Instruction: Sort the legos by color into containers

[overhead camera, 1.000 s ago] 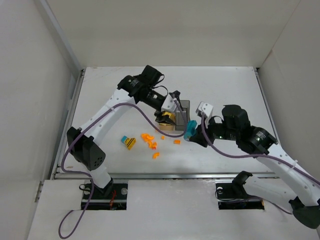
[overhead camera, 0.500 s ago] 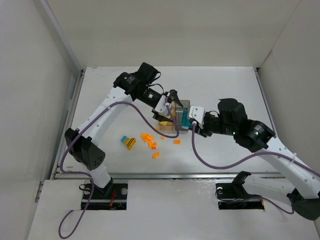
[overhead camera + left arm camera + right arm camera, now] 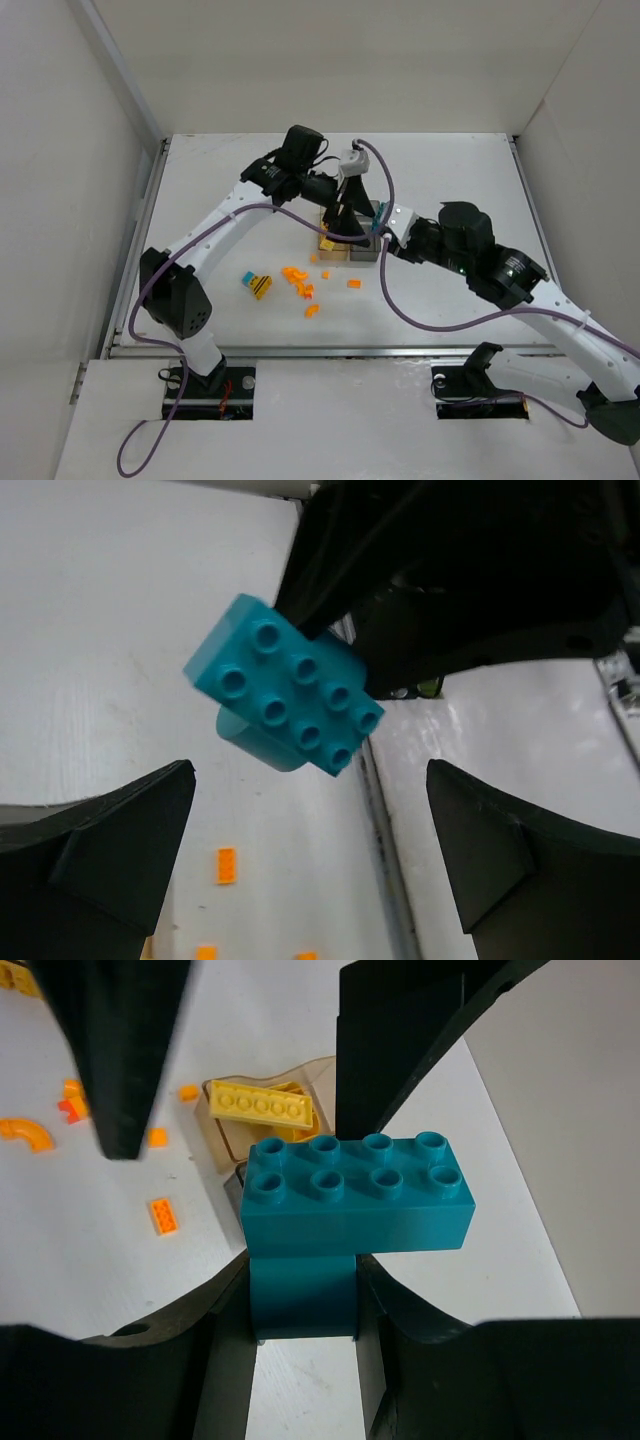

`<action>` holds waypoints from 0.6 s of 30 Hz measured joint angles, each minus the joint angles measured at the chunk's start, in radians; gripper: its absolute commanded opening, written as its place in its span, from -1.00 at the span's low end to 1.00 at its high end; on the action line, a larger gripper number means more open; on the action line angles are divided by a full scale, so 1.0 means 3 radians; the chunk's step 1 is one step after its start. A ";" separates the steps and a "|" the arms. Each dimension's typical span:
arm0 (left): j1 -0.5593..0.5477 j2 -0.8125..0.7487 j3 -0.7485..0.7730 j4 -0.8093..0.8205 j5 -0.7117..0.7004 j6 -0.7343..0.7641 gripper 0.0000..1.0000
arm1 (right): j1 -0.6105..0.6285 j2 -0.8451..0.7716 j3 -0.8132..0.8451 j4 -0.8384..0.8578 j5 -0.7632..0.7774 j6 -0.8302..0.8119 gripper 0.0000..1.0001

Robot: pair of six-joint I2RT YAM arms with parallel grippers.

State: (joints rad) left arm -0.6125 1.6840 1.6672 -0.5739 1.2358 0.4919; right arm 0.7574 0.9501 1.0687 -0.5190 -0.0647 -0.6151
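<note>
My right gripper (image 3: 303,1305) is shut on the lower block of a teal lego (image 3: 355,1195), a stacked piece with eight studs on top. From above, the teal lego (image 3: 377,230) hangs at the grey container (image 3: 366,254), which stands next to the amber container (image 3: 330,245). My left gripper (image 3: 308,785) stands open and holds nothing, high above both containers. Its dark fingers (image 3: 120,1050) point at the teal lego (image 3: 285,695). A yellow plate (image 3: 262,1108) lies in the amber container (image 3: 300,1075).
Several small orange legos (image 3: 300,285) lie scattered in front of the containers. A yellow black-striped lego with a teal piece (image 3: 257,285) sits to their left. White walls enclose the table on the left, back and right.
My left gripper has opened wide and lifted above the containers. My right gripper has carried the teal lego toward the back of the table, to the grey container, beyond the left fingertips.
</note>
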 measured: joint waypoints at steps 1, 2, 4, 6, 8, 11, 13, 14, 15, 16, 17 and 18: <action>0.0004 0.0010 -0.0064 0.0187 -0.0033 -0.0327 1.00 | 0.0004 -0.0018 -0.0038 0.0034 0.0019 0.0022 -1.00; 0.0005 0.0024 -0.0120 0.0389 -0.0072 -0.0661 1.00 | 0.0006 -0.0032 -0.0071 0.0060 0.0029 0.0038 -1.00; 0.0013 0.0046 -0.0172 0.0743 -0.0159 -0.1239 1.00 | 0.0008 -0.0038 -0.0103 0.0074 0.0041 0.0069 -1.00; 0.0019 0.0050 -0.0187 0.1057 -0.0233 -0.1726 1.00 | 0.0010 -0.0042 -0.0117 0.0090 0.0045 0.0086 -1.00; 0.0020 0.0050 -0.0197 0.1310 -0.0287 -0.2104 1.00 | 0.0011 -0.0046 -0.0120 0.0114 0.0045 0.0107 -1.00; 0.0027 0.0050 -0.0242 0.1575 -0.0392 -0.2483 1.00 | 0.0011 -0.0050 -0.0120 0.0137 0.0045 0.0153 -1.00; 0.0027 0.0050 -0.0277 0.1654 -0.0478 -0.2630 1.00 | 0.0011 -0.0056 -0.0126 0.0184 0.0045 0.0207 -1.00; 0.0027 0.0050 -0.0294 0.1682 -0.0526 -0.2686 1.00 | 0.0011 -0.0061 -0.0126 0.0207 0.0047 0.0237 -1.00; 0.0027 0.0050 -0.0303 0.1696 -0.0577 -0.2729 1.00 | 0.0011 -0.0069 -0.0126 0.0233 0.0052 0.0261 -1.00; 0.0027 0.0051 -0.0304 0.1703 -0.0612 -0.2762 1.00 | 0.0011 -0.0080 -0.0126 0.0263 0.0061 0.0289 -1.00; 0.0027 0.0051 -0.0304 0.1715 -0.0645 -0.2797 1.00 | 0.0011 -0.0092 -0.0126 0.0285 0.0074 0.0326 -1.00; 0.0027 0.0051 -0.0301 0.1728 -0.0661 -0.2824 1.00 | 0.0011 -0.0100 -0.0126 0.0298 0.0095 0.0365 -1.00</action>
State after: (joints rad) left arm -0.6044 1.6993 1.5768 -0.0555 1.0374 -0.3553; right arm 0.7609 0.9199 1.0309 -0.4297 -0.0360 -0.5056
